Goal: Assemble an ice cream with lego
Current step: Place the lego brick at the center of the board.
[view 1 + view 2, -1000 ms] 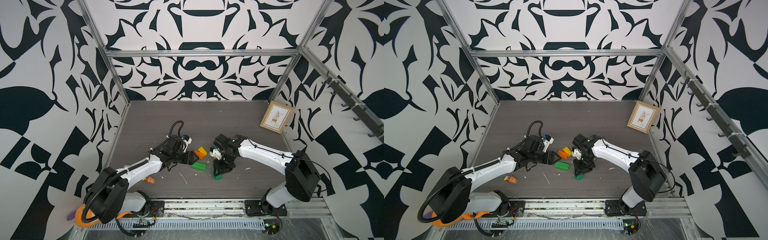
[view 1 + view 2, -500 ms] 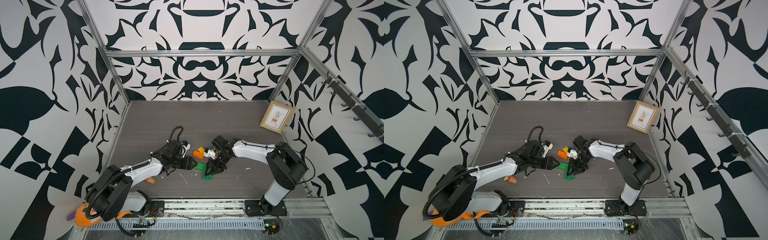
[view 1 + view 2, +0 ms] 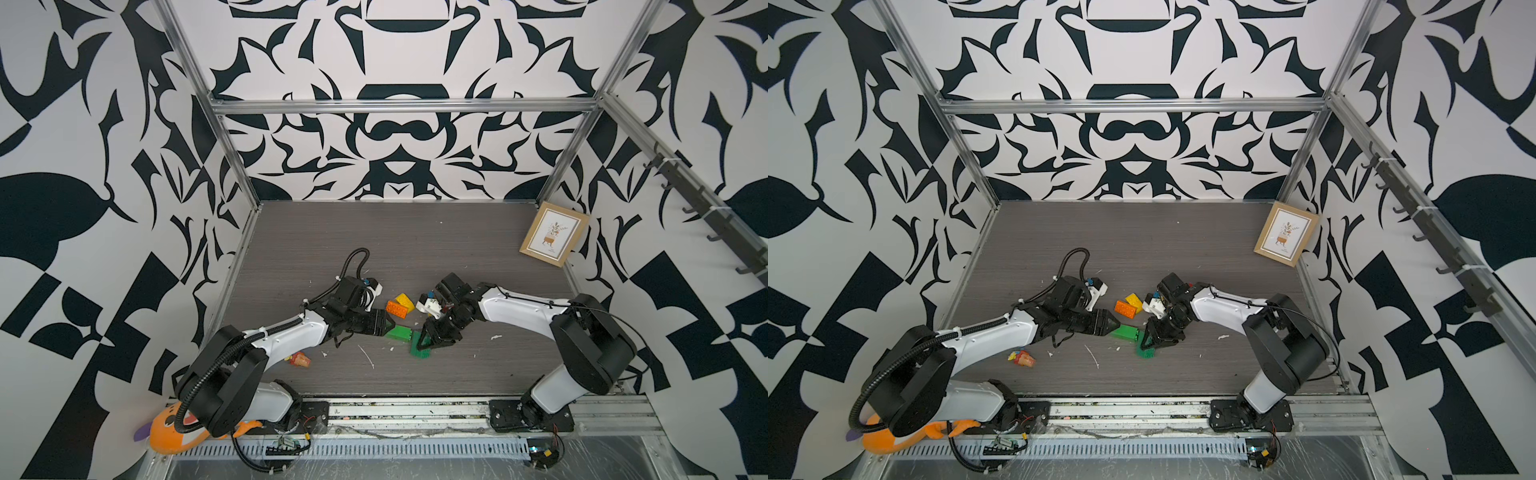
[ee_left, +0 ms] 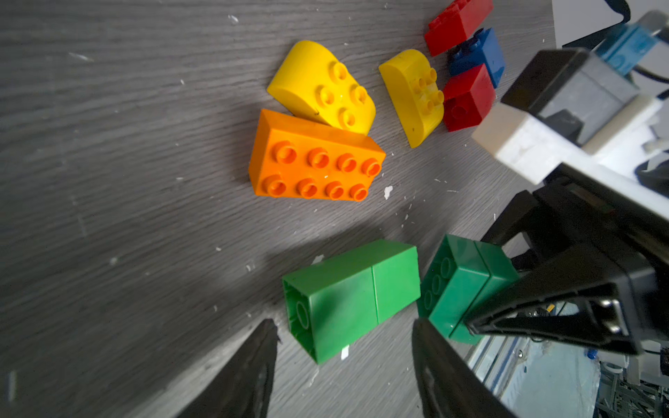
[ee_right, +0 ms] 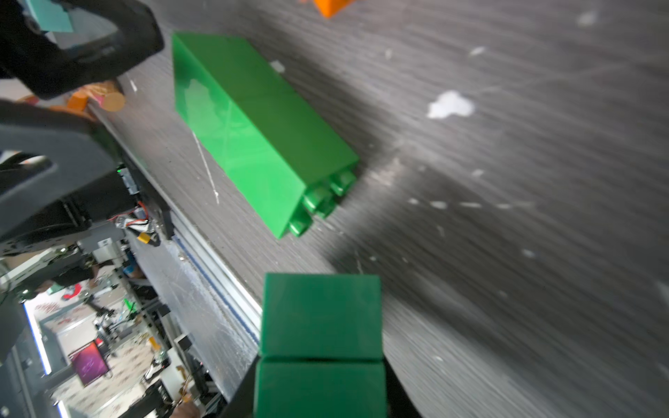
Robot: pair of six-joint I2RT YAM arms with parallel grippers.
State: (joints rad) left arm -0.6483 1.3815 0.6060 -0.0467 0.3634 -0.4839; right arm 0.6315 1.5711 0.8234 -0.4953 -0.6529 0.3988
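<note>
Left gripper [image 4: 343,322] parted, straddling light green brick [image 4: 347,293], right gripper [image 3: 424,340] clamped on dark green brick [image 5: 320,325]

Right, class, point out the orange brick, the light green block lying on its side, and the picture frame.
orange brick [image 4: 315,168]: left wrist view, studded top.
light green block [image 4: 344,300]: left wrist view, smooth long side.
picture frame [image 3: 550,237]: in a top view, the print in its middle.
</note>
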